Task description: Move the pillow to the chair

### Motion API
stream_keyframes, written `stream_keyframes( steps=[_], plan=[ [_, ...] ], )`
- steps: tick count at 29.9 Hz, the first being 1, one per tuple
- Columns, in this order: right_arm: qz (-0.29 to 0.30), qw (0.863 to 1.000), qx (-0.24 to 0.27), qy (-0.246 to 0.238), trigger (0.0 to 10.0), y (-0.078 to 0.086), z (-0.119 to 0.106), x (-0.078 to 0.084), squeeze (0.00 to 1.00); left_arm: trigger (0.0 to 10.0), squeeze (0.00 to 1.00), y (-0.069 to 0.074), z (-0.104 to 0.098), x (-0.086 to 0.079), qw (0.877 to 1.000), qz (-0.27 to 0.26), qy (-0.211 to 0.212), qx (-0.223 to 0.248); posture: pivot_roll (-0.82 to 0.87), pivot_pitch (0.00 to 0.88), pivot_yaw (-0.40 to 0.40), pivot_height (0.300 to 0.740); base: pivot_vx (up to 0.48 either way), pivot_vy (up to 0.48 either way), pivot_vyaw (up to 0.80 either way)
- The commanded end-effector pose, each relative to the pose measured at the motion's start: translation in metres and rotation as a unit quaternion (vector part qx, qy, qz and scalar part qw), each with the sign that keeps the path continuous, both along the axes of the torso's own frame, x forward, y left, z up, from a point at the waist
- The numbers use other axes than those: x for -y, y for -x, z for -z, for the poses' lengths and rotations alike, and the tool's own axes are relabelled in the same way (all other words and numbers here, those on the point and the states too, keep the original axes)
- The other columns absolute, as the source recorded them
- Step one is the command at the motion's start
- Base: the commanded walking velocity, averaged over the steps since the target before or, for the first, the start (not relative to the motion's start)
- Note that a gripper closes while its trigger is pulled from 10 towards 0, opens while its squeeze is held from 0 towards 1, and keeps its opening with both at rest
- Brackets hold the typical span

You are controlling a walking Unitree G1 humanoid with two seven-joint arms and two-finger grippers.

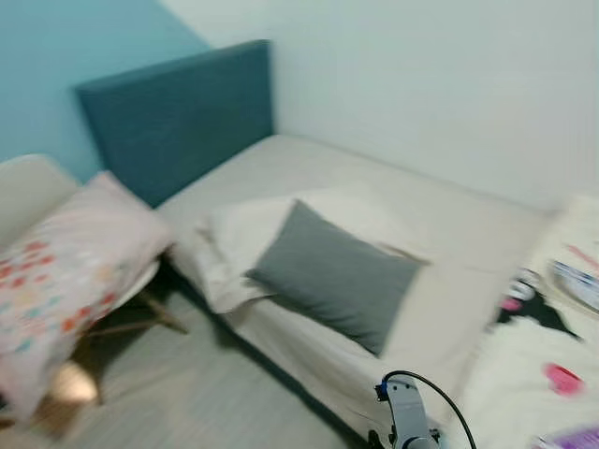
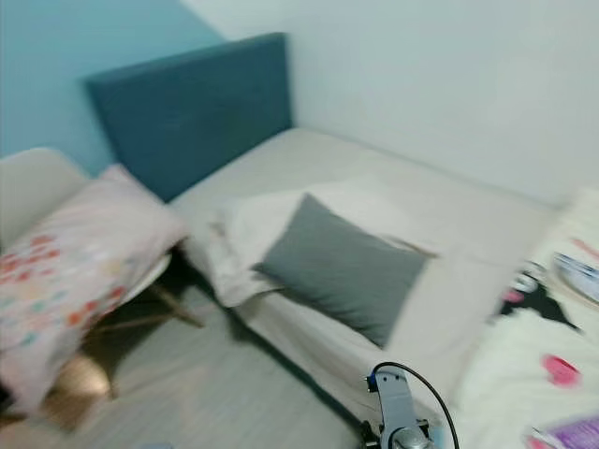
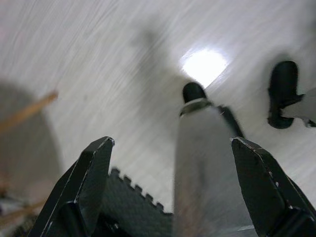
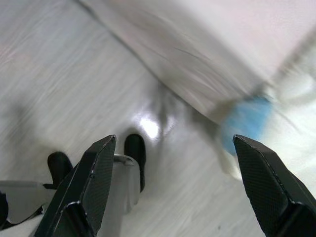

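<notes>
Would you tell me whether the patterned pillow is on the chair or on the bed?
On the chair: the patterned pillow lies across the chair, left of the bed.

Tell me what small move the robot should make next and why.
Probably step toward the bed and raise an arm at the gray pillow. That pillow lies on the bed's near edge, while the left gripper and right gripper both hang open over the floor, holding nothing. The chair already carries a patterned pillow.
</notes>
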State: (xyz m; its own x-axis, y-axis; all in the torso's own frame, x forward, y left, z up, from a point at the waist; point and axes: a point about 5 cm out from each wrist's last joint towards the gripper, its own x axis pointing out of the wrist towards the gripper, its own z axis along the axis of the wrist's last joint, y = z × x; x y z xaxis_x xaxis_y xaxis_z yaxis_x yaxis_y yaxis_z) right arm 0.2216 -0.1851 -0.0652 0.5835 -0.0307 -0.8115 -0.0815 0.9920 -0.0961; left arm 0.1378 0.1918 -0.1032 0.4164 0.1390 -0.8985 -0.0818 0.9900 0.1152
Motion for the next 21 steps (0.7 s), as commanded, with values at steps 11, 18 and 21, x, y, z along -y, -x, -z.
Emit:
stream_keyframes(
  steps=[11, 18, 21],
  plan=[
    [0.013, 0.994, 0.057, -0.088, 10.0, -0.028, -0.017, -0.021, 0.0, 10.0, 0.0, 0.002, -0.003, -0.024, 1.0, -0.019, -0.015, 0.003, -0.14, 0.0, 0.042, 0.74, 0.0, 0.0, -0.77],
    [-0.03, 0.989, 0.087, -0.12, 10.0, -0.041, -0.028, -0.036, 0.0, 10.0, 0.0, 0.002, -0.005, -0.031, 0.999, -0.027, -0.028, 0.008, -0.13, 0.004, 0.04, 0.74, 0.085, 0.0, -0.11],
    [-0.041, 0.987, 0.094, -0.127, 10.0, -0.043, -0.03, -0.04, 0.0, 10.0, 0.0, 0.001, -0.005, -0.031, 0.999, -0.029, -0.03, 0.01, -0.13, 0.005, 0.041, 0.74, 0.436, 0.0, 0.0]
  ],
)
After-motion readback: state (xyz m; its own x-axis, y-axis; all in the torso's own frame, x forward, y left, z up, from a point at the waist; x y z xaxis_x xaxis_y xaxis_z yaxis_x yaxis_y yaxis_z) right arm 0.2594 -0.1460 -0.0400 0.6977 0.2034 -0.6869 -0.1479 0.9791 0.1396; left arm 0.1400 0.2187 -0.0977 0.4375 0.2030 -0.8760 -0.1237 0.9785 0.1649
